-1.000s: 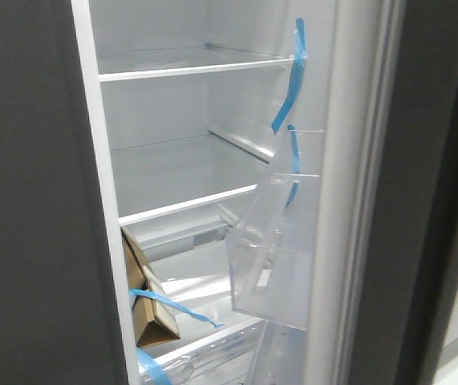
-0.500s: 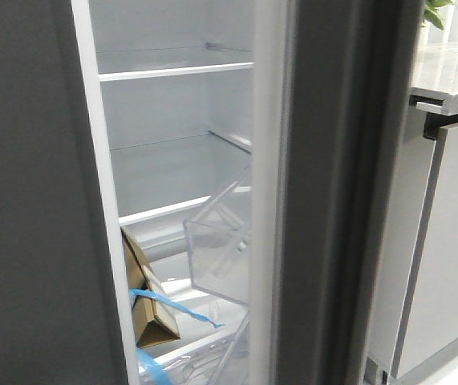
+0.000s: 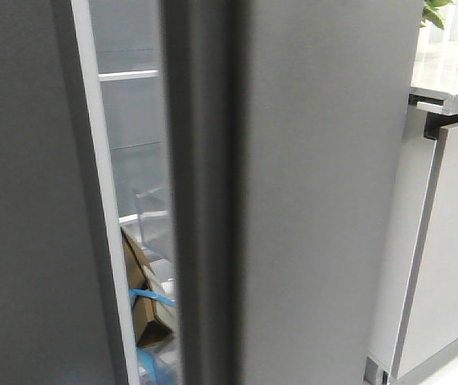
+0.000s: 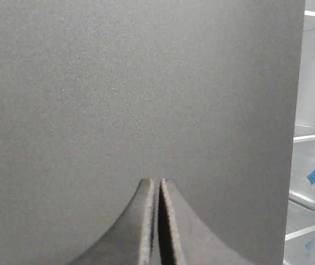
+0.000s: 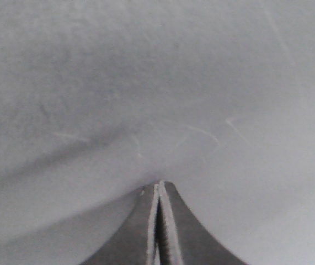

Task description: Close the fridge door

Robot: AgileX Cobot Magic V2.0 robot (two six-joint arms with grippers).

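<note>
The fridge door [image 3: 325, 192], a tall matte dark-grey panel, fills the middle of the front view, nearly shut, with a narrow gap left onto the white interior [image 3: 136, 160]. Its grey face fills the right wrist view [image 5: 157, 83]; my right gripper [image 5: 159, 185] is shut and empty, its tips against that face. My left gripper [image 4: 156, 182] is shut and empty, facing the fixed grey panel [image 4: 135, 99]. No gripper shows in the front view.
The fixed dark-grey panel [image 3: 28, 200] stands at the left. Inside the gap are white shelves, a brown cardboard piece [image 3: 142, 309] and blue tape [image 3: 150, 297]. Light-grey cabinet fronts [image 3: 449, 241] under a counter [image 3: 449, 76] stand at the right.
The fridge door has swung leftward across the opening. Its white lining and most of its clear bins have gone out of sight, and only a narrow gap stays open.
</note>
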